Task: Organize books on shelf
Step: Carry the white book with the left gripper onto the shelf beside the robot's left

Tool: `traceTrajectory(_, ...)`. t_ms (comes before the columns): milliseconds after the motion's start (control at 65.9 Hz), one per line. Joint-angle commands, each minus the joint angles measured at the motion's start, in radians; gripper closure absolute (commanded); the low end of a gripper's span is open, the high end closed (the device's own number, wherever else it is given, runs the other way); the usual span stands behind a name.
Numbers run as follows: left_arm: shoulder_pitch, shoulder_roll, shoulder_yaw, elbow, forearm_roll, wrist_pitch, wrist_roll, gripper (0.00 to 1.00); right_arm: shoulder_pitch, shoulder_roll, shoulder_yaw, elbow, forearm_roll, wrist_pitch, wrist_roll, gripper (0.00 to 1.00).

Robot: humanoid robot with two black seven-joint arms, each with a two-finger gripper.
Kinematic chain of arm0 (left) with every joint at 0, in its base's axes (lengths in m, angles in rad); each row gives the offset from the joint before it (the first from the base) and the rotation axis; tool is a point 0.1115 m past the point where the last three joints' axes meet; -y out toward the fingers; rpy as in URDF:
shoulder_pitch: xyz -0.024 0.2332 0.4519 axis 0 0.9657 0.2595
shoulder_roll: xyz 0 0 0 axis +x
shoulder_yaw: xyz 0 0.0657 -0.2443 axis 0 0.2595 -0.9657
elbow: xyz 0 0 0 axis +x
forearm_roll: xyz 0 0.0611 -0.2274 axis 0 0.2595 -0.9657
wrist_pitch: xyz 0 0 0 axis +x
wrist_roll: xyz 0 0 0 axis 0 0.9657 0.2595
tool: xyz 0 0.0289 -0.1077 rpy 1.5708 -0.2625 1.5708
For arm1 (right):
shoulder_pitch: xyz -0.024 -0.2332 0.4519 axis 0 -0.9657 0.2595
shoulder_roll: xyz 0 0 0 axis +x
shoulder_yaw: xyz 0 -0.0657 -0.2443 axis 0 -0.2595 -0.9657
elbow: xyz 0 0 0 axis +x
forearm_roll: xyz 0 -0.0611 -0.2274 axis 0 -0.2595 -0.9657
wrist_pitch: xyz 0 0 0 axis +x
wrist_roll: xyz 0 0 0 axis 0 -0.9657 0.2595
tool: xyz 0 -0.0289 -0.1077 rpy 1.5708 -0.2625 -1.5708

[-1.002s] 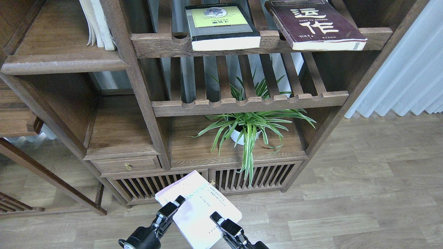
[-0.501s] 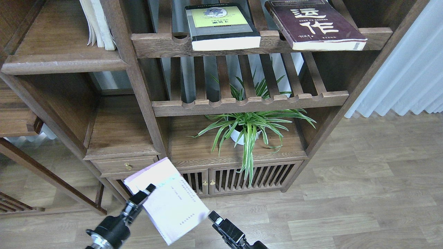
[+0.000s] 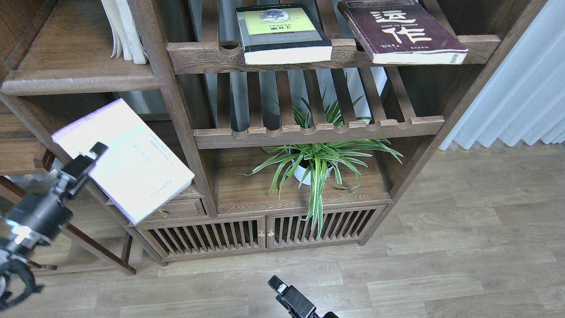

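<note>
— Where's the lilac-pink book point(image 3: 128, 163)?

— Clamped in my left gripper point(image 3: 90, 159) by its left edge, tilted, in the air in front of the cabinet's left bay, below the solid shelf point(image 3: 79, 81).

— And your right gripper point(image 3: 282, 291)?

— Low at the bottom edge, over the floor, holding nothing — only one finger shows, so I cannot tell how the fingers stand.

— The other two?

— The black book point(image 3: 282, 33) and the maroon book point(image 3: 399, 31) lie flat on the top slatted shelf point(image 3: 203, 55), apart, both overhanging its front rail.
</note>
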Motion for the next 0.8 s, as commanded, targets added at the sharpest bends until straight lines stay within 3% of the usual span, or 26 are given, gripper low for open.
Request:
traceTrajectory(0, -0.096, 0.085, -0.011, 0.003, -0.041, 0.000, -0.001, 0.93, 0.001, 0.000, 0.000, -0.009, 0.000, 0.000, 0.000, 0.00)
traceTrajectory(213, -0.222, 0.162, -0.043, 0.029, -0.057, 0.000, 0.004, 0.92, 0.002, 0.000, 0.000, -0.009, 0.000, 0.000, 0.000, 0.00)
traceTrajectory(486, -0.421, 0.133, -0.023, 0.104, -0.014, 0.000, 0.061, 0.93, 0.004, 0.000, -0.002, -0.014, 0.001, 0.000, 0.000, 0.00)
traceTrajectory(501, -0.457, 0.133, -0.025, 0.124, 0.033, 0.000, 0.089, 0.93, 0.004, 0.000, 0.000, -0.014, 0.001, 0.000, 0.000, 0.00)
traceTrajectory(577, -0.510, 0.125, -0.034, 0.170, 0.129, 0.000, 0.116, 0.93, 0.004, 0.000, 0.000, -0.014, 0.001, 0.000, 0.000, 0.00)
traceTrajectory(790, -0.616, 0.099, -0.074, 0.300, 0.429, 0.000, 0.130, 0.93, 0.005, 0.000, 0.000, -0.014, 0.001, 0.000, 0.000, 0.00)
